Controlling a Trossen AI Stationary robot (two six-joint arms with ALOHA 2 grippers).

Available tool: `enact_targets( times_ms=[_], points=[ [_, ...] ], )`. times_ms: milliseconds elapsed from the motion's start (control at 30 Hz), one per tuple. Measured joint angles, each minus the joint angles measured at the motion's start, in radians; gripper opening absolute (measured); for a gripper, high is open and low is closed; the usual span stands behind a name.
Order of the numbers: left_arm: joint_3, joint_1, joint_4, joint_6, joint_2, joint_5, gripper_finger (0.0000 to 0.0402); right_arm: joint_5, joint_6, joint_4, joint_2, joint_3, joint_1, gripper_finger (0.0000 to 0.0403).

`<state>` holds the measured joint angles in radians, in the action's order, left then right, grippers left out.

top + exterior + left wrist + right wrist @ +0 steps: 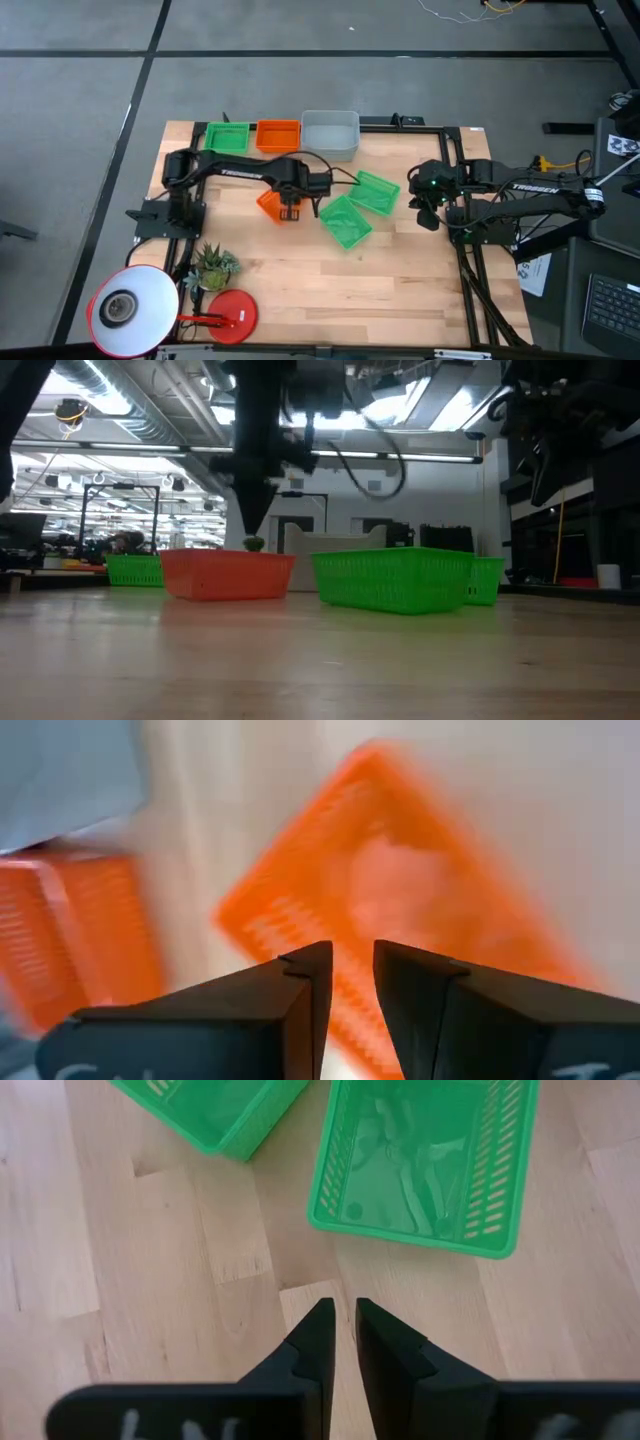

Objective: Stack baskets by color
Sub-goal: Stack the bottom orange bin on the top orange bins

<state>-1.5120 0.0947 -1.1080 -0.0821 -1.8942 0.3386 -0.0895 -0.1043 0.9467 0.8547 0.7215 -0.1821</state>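
The left claw, fingers narrowly parted and pinching nothing, hovers over the loose orange basket at frame centre-left and could shove it instead of gripping its rim.

white lamp, red base, sm. potted plant, wood table
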Motion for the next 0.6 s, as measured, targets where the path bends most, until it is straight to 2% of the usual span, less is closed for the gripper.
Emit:
enact_targets(
  times_ms=[100, 267, 367, 467, 600],
  points=[
    [-0.003, -0.012, -0.025, 0.070, 0.046, -0.041, 0.0069, 0.000, 0.000, 0.000, 0.000, -0.005, 0.000, 0.0044],
    [-0.001, 0.015, -0.113, 0.152, 0.132, 0.060, 0.0069, 0.000, 0.000, 0.000, 0.000, -0.005, 0.000, 0.0044],
    [0.035, 0.049, -0.087, 0.208, 0.211, 0.042, 0.0069, 0.000, 0.000, 0.000, 0.001, -0.005, 0.000, 0.0044],
    [0.146, 0.089, 0.001, 0.230, 0.290, -0.016, 0.0069, 0.000, 0.000, -0.001, 0.001, -0.005, 0.000, 0.0044],
    [0.362, 0.155, 0.200, 0.237, 0.411, -0.031, 0.0069, 0.000, 0.000, 0.000, 0.001, -0.005, 0.000, 0.0044]
  ],
)
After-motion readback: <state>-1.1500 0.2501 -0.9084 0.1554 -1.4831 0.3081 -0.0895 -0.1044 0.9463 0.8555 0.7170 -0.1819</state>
